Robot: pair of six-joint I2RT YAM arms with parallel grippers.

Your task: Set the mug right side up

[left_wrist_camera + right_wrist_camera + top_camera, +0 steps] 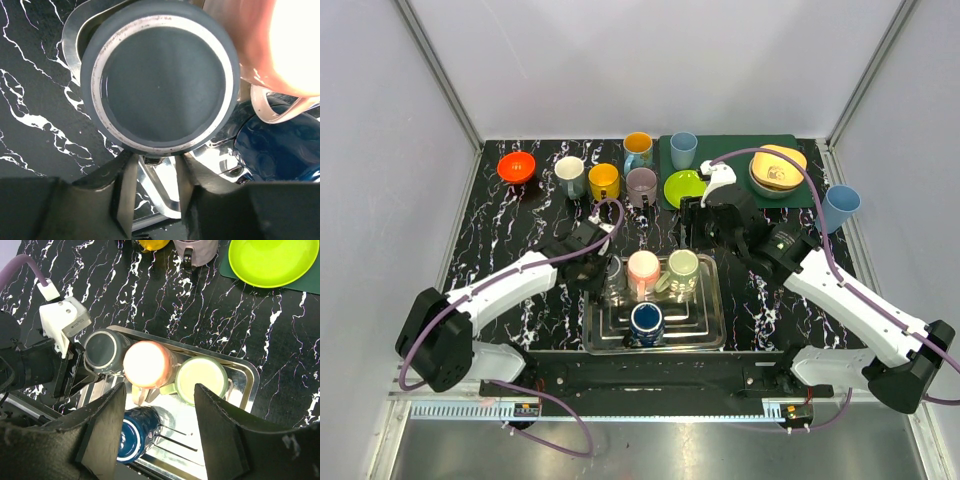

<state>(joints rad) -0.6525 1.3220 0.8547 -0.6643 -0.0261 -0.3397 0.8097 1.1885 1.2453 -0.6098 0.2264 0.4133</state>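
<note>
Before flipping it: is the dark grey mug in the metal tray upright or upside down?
Upside down: the dark grey mug shows its ringed flat base.

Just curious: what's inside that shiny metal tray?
Four mugs sit in the metal tray: a grey mug, a pink mug and a pale green mug base-up in a row, a dark blue mug in front. Their insides and the floor beneath them are hidden.

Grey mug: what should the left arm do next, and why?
Probably close the jaws on the near side of the grey mug. It stands bottom-up in the tray, and the left gripper sits right beside it with its jaws apart, holding nothing yet. The mug needs a firm grip before it can be lifted and flipped.
</note>
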